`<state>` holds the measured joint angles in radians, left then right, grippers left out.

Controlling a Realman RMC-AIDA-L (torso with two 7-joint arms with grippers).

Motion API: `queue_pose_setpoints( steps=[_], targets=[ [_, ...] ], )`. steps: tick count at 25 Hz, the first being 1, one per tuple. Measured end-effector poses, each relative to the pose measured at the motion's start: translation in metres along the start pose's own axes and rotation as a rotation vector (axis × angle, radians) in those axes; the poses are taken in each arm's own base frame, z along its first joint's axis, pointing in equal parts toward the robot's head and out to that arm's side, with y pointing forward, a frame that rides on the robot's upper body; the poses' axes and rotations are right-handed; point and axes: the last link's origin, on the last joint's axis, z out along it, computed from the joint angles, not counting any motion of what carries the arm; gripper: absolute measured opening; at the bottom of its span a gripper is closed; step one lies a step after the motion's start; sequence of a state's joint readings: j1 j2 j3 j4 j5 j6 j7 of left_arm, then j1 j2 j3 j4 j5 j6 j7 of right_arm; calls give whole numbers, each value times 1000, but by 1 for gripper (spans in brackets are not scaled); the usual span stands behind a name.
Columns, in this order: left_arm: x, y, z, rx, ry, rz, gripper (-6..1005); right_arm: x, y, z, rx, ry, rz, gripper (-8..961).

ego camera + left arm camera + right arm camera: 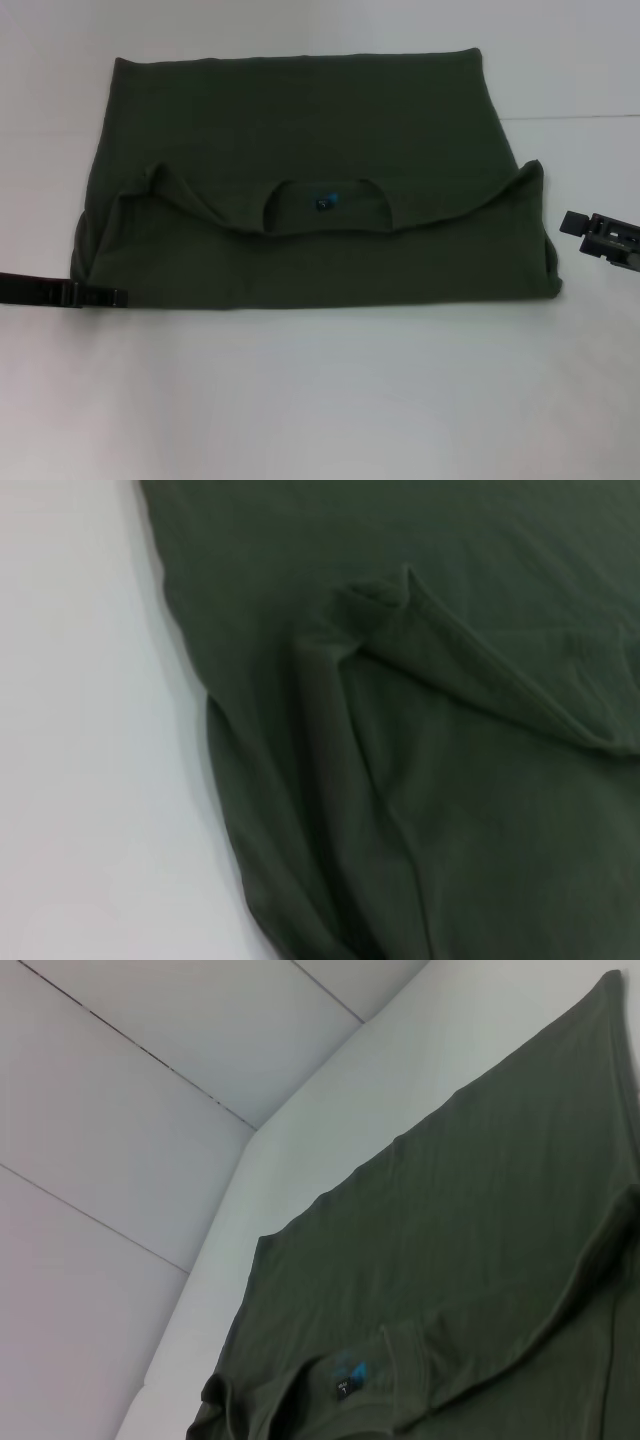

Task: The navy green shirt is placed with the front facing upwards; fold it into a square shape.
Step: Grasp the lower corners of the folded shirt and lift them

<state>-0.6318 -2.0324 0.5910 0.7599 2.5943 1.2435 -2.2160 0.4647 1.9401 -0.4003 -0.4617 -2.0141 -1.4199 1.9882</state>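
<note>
Navy green shirt (300,130) spread flat across the white table (320,400), folded once crosswise so the near half lies doubled over the far half. Crew neck (325,205) facing up at the middle of the folded layer, small dark label with blue print (324,201) showing inside it. Sleeves tucked in, leaving rumpled corners at both near ends of the cloth. No lettering visible on the exposed fabric.

Left gripper (112,296) low at the shirt's near left corner, fingertips touching or just over the cloth edge; whether pinching fabric cannot be told. Left wrist view filled with creased navy green cloth (420,780) and a strip of table (80,730).

Right gripper (575,222) hanging off the shirt's right side, near the edge but apart from it, above bare table; jaw state cannot be told. Right wrist view looking over the shirt (470,1250) and label (350,1378) towards a panelled wall (130,1110).
</note>
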Motion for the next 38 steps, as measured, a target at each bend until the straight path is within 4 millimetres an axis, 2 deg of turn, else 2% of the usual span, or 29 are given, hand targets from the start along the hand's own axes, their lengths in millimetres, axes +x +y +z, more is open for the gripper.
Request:
queue_pose_setpoints(
  steps=[22,33,36,38],
  targets=[
    [7,9,7,-26,0,-12,769,4,0,2,2,11,0,865],
    [11,10,7,-27,7,-21,719,3,-3,2,19,4,-1,865],
    [12,10,6,-24,8,-17,490,2,-3,2,20,3,-2,866],
    [13,10,7,-25,8,-15,392,2,-2,3,19,3,-3,866]
  ],
)
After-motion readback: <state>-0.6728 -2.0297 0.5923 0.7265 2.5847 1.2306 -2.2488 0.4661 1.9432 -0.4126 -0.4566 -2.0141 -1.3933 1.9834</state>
